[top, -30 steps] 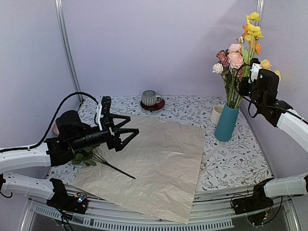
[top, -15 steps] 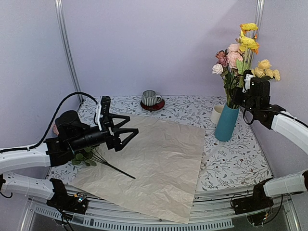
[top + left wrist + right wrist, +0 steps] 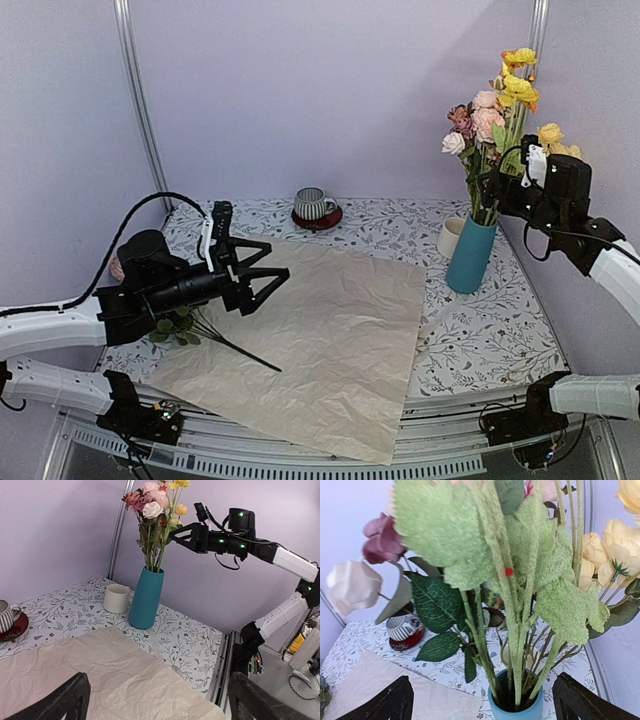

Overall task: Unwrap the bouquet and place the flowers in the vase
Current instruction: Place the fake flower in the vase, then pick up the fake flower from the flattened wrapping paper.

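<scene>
where the flowers (image 3: 488, 110) rise, right claw (image 3: 176, 535) hovers splayed.

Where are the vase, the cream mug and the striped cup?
vase (image 3: 470, 262): top view, middle of its body.
cream mug (image 3: 448, 240): top view, its side wall.
striped cup (image 3: 314, 205): top view, its side wall.

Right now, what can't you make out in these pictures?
Top view: leafy sprig, partly under the left arm.
Top view: cream mug, partly behind the vase.
Right wrist view: vase body, cut off by the bottom edge; the striped cup, blurred.
Right wrist view: the flowers' top blooms, cut off by the upper edge.
</scene>
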### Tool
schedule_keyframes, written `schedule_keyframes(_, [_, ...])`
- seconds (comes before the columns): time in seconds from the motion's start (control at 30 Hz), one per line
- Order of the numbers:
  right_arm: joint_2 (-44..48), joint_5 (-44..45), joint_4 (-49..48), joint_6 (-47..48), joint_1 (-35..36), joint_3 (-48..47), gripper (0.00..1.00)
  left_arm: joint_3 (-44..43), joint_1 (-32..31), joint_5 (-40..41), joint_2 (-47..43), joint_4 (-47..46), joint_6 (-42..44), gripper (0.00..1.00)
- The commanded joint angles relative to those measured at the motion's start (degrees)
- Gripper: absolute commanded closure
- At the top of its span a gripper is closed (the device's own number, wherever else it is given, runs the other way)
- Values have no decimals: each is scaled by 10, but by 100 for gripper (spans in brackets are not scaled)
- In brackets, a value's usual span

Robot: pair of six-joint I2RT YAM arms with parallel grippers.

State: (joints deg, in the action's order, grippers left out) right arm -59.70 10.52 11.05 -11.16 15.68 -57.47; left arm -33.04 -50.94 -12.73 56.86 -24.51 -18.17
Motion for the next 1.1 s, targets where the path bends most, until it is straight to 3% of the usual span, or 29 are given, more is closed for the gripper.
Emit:
schedule_keyframes(0.0, [50, -77, 30, 5, -1, -16, 1, 5, -5, 3, 4, -3, 2, 2])
schedule_keyframes(0.33, [74, -189, 59, -10, 2, -8, 1, -5, -5, -1, 19, -6, -7, 2])
schedule_keyframes(0.53, [105, -297, -15, -3, 23, 58, 1, -6, -5, 0, 23, -7, -11, 2])
schedule_keyframes(0.87, [124, -359, -103, -4, 59, 126, 1, -16, -5, -1, 39, -6, -9, 2])
schedule_keyframes(1.07, [91, -335, -130, 23, 156, 141, 1, -16, -5, 21, 46, 0, -15, 2])
